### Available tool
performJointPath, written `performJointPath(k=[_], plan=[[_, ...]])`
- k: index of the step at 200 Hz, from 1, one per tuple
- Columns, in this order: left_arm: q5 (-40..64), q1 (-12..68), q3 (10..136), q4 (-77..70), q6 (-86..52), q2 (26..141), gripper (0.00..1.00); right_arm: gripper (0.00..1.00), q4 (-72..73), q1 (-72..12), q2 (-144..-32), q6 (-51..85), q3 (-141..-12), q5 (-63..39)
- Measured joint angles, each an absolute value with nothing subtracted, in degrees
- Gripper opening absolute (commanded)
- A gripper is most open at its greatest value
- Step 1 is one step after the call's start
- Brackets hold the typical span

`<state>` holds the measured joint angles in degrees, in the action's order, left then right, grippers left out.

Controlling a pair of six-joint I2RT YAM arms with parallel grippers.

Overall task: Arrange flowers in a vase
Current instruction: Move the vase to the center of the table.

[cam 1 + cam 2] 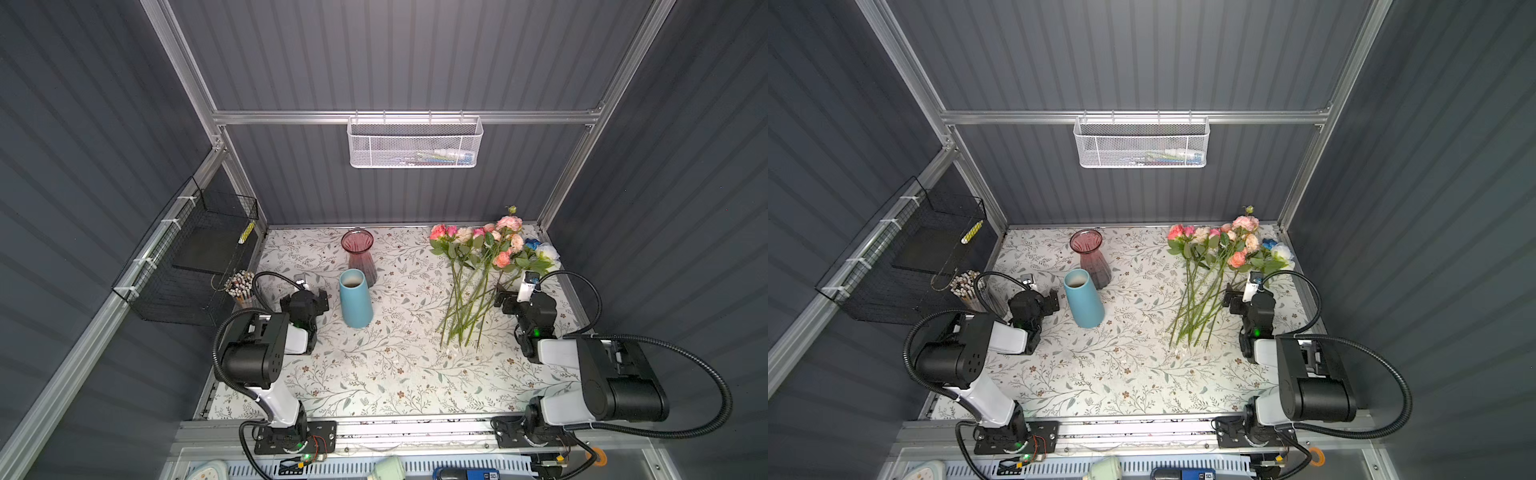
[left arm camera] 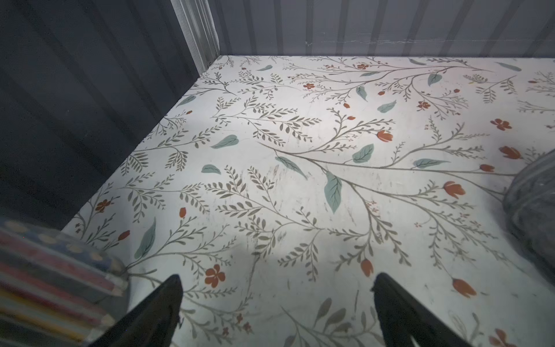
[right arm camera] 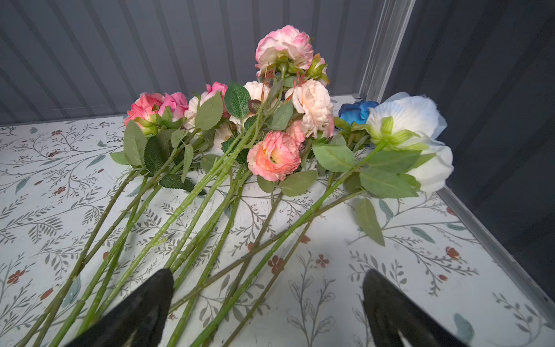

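The flowers [image 1: 478, 266] [image 1: 1212, 266] lie in a loose pile at the back right of the table, blooms toward the back wall and green stems fanning forward. The right wrist view shows pink, peach, cream, white and blue blooms [image 3: 273, 156]. A blue ceramic vase [image 1: 355, 299] [image 1: 1084, 299] stands left of centre, with a pink glass vase [image 1: 359, 253] [image 1: 1092, 257] [image 2: 534, 198] just behind it. My right gripper [image 1: 517, 296] [image 1: 1246, 297] [image 3: 269, 272] is open just above the table, several stems crossing between its fingers. My left gripper [image 1: 307, 296] [image 1: 1040, 296] [image 2: 277, 278] is open and empty, left of the blue vase.
A cup of pencils [image 1: 240, 284] [image 2: 45, 270] stands close to the left gripper by the left wall. A black wire basket [image 1: 195, 257] hangs on the left wall and a white mesh basket [image 1: 415, 143] on the back rail. Walls enclose three sides of the table.
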<state>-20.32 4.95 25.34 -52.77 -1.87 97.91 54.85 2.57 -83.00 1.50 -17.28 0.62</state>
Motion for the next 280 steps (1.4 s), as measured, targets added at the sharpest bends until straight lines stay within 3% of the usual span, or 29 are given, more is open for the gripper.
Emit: performJointPath(k=[280], plan=[[-20.32, 4.95, 25.34, -52.80, -1.87, 97.91, 1.00, 0.99, 55.86, 1.89, -83.00, 1.48, -17.30, 1.48]])
